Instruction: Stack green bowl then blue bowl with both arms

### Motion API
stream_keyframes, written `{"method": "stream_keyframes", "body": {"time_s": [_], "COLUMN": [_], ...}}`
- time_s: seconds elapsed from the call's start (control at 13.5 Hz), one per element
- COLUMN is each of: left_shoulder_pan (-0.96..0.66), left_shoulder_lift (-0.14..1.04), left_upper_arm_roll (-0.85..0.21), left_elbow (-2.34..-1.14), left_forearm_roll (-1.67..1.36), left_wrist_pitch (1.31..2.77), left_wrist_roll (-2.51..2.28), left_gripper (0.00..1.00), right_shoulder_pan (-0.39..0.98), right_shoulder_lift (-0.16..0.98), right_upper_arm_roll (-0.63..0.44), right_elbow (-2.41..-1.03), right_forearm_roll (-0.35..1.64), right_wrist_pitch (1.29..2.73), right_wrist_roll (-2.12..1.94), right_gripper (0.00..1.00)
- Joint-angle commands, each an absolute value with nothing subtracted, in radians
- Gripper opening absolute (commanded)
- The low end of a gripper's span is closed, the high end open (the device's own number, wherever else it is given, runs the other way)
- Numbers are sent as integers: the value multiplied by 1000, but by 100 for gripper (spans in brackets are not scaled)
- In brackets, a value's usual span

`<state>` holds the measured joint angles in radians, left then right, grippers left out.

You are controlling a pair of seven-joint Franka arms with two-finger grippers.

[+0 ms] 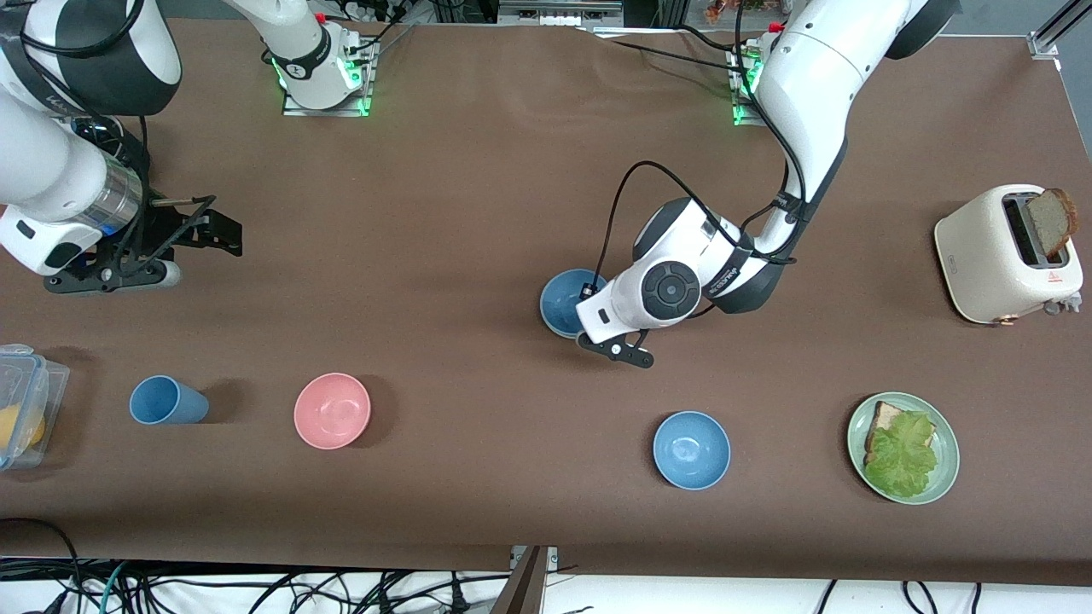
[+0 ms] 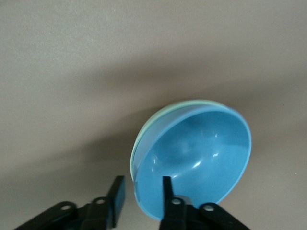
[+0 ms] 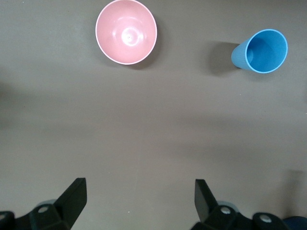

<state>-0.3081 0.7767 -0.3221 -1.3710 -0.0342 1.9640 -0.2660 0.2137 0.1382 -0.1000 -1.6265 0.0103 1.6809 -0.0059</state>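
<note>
A blue bowl (image 2: 206, 148) sits nested in the green bowl, of which only a thin pale rim (image 2: 177, 106) shows around it. In the front view this stack (image 1: 563, 300) stands mid-table, partly hidden by the left arm's hand. My left gripper (image 2: 142, 191) is open, with one finger inside the blue bowl and one outside, straddling the rims with a gap. It is partly hidden under the hand in the front view. A second blue bowl (image 1: 691, 449) lies nearer the camera. My right gripper (image 1: 223, 232) is open and empty at the right arm's end of the table, and it waits there (image 3: 141, 199).
A pink bowl (image 1: 332, 410) and a blue cup (image 1: 166, 401) stand toward the right arm's end; both show in the right wrist view (image 3: 126, 31) (image 3: 261, 51). A clear container (image 1: 21, 405) is at that edge. A green plate (image 1: 949, 465) with toast and lettuce and a toaster (image 1: 1007, 253) stand at the left arm's end.
</note>
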Motion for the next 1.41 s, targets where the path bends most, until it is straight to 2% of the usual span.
{"method": "stream_keyframes", "body": {"time_s": [0.0,0.15,0.59,0.81,1.11,1.33], "left_shoulder_pan": [-307,-302,-275,-217,-121,19], "left_shoulder_lift": [750,694,474,343,109,8], "left_upper_arm_roll": [-313,-290,-89,-69,-63,-63], "left_elbow": [-1347,-1344,-1338,-1359,-1546,-1721], "left_forearm_roll": [-55,-41,52,77,51,-107], "left_wrist_pitch": [1936,1867,1599,1546,1535,1641], "left_wrist_roll": [-261,-270,-258,-154,-129,-36], "left_gripper": [100,100,100,100,100,100], "right_shoulder_pan": [209,209,209,209,215,221], "right_shoulder_lift": [141,141,141,141,141,140], "right_upper_arm_roll": [-98,-98,-98,-98,-92,-91], "right_elbow": [-1614,-1614,-1615,-1614,-1609,-1609], "right_forearm_roll": [15,15,15,15,15,15], "right_wrist_pitch": [1663,1663,1663,1663,1664,1664], "right_wrist_roll": [-21,-23,-23,-23,-11,-17], "right_gripper": [99,99,99,99,99,99]}}
